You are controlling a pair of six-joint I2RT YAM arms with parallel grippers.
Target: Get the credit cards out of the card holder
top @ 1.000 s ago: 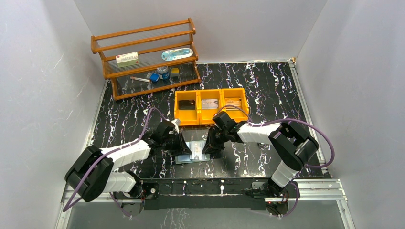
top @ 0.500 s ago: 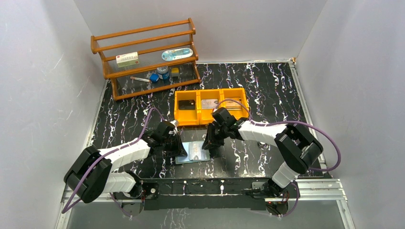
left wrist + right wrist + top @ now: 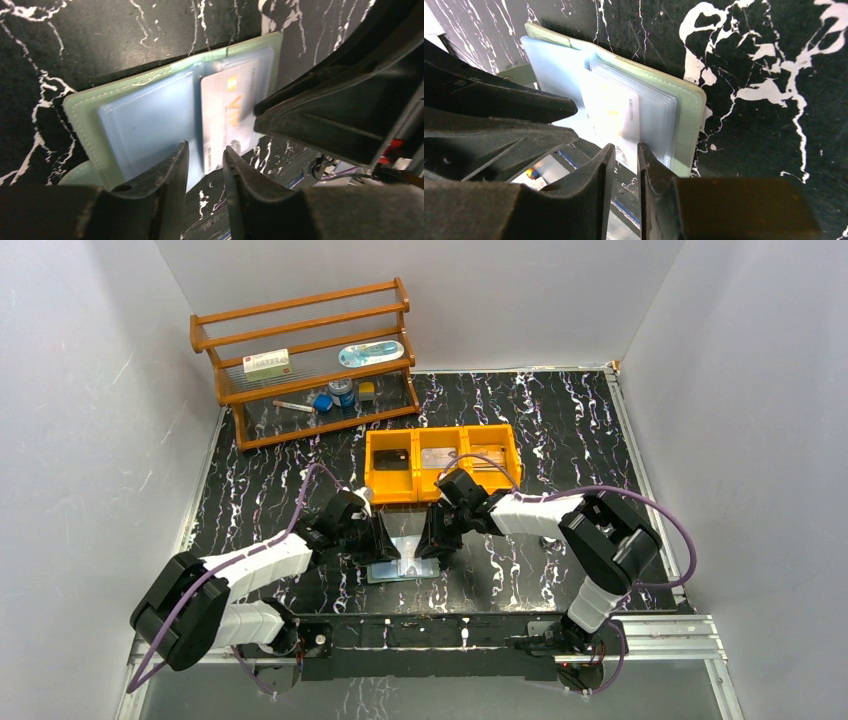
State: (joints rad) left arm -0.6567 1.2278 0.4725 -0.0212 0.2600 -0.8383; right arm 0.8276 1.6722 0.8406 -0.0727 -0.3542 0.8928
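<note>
At the near middle of the black, white-veined marble-look desk [image 3: 560,430], between the two arms, the pale teal-green, stitched, flat card holder [image 3: 405,562] [image 3: 85,107] [image 3: 691,115] lies opened out.

The main risk is that the holder comes along with the card. It looks light and nothing visibly pins it down. The left end effector [image 3: 383,543] [image 3: 205,150] hovers at its near edge with its jaws narrowly parted and clamps nothing, so a pull would likely drag or lift the whole pouch.

The right end effector [image 3: 437,545] [image 3: 626,147] has only a slit between its jaws. The white, gold-marked plastic credit card [image 3: 225,110] [image 3: 624,117] runs down into that slit, but I cannot tell whether the pads bite it. Those jaws could also catch a sleeve leaf along with the card. The two end effectors stand very near each other, so they could knock together.

Inside the holder, bluish translucent plastic sleeves [image 3: 145,125] are stacked and fanned. They look thin and slippery. The card sits in one of them on the right arm's side.
</note>
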